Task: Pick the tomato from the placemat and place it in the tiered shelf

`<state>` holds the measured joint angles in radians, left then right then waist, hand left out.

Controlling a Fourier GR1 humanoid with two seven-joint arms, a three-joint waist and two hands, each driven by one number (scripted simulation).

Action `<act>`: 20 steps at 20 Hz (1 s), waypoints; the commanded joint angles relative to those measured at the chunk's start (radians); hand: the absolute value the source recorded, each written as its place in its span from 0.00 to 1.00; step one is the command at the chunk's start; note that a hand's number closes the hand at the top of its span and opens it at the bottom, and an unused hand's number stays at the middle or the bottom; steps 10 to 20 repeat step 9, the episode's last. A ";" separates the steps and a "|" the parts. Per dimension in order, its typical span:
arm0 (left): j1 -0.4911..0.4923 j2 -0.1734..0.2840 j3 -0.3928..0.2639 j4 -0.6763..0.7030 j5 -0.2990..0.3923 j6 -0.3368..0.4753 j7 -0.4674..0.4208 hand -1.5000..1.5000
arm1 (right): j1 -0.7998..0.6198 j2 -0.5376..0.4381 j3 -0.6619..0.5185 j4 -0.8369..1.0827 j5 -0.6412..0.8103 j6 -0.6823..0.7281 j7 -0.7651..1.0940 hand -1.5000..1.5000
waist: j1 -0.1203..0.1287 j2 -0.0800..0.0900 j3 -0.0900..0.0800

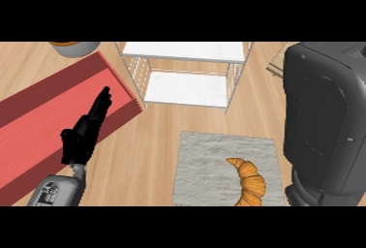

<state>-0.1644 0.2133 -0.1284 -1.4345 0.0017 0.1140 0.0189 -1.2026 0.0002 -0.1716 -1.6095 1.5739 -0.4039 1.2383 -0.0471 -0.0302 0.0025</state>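
On the left side of the counter (154, 145), my left robot hand (79, 140) hangs above a long red box (43, 111), its fingers (103, 99) straight and close together, pointing up toward the white tiered shelf (184, 50). It holds nothing. I judge that it is only resting there, away from the work, because nothing for the task lies under it. My right robot hand does not show at all. The tomato I cannot find: the grey placemat (207, 160) near the lower middle carries only a croissant (249, 181), which lies on its right half and reaches the lower edge of the view. Perhaps the tomato is hidden, but I cannot say where. The shelf stands at the far side, between the red box and a big dark grey object (325, 121); its tiers look bare, the upper one open from above and the lower one only from the front, so I think something can be put in from the top or the front. The dark object fills the whole right side, just beside the placemat, and I cannot tell what it is. It covers much of the counter there and, in my judgement, may block the way from the placemat's right side to the shelf. A grey bowl (75, 47) with something orange inside stands at the far left, well apart from the shelf.
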 commanded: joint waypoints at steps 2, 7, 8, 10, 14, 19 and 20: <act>0.025 0.004 0.006 0.004 -0.002 0.004 0.009 0.50 | 0.135 0.000 -0.007 -0.240 -0.067 0.267 0.118 0.00 | -0.031 -0.007 0.000; 0.045 0.030 0.038 -0.018 0.029 -0.018 0.015 0.50 | 0.229 0.000 0.002 -0.448 -0.138 0.429 0.101 0.00 | -0.040 -0.018 0.000; 0.043 0.025 0.023 -0.032 0.017 -0.012 0.027 0.50 | 0.280 0.000 0.002 -0.498 -0.157 0.448 0.090 0.00 | -0.039 -0.014 0.001; 0.036 0.005 0.020 0.006 0.003 0.009 0.008 0.50 | 0.288 0.000 0.028 -0.553 -0.165 0.477 0.096 0.00 | -0.053 -0.014 -0.001; 0.036 0.005 0.020 0.006 0.003 0.009 0.008 0.50 | 0.288 0.000 0.028 -0.553 -0.165 0.477 0.096 0.00 | -0.053 -0.014 -0.001; 0.036 0.005 0.020 0.006 0.003 0.009 0.008 0.50 | 0.288 0.000 0.028 -0.553 -0.165 0.477 0.096 0.00 | -0.053 -0.014 -0.001; 0.036 0.005 0.020 0.006 0.003 0.009 0.008 0.50 | 0.288 0.000 0.028 -0.553 -0.165 0.477 0.096 0.00 | -0.053 -0.014 -0.001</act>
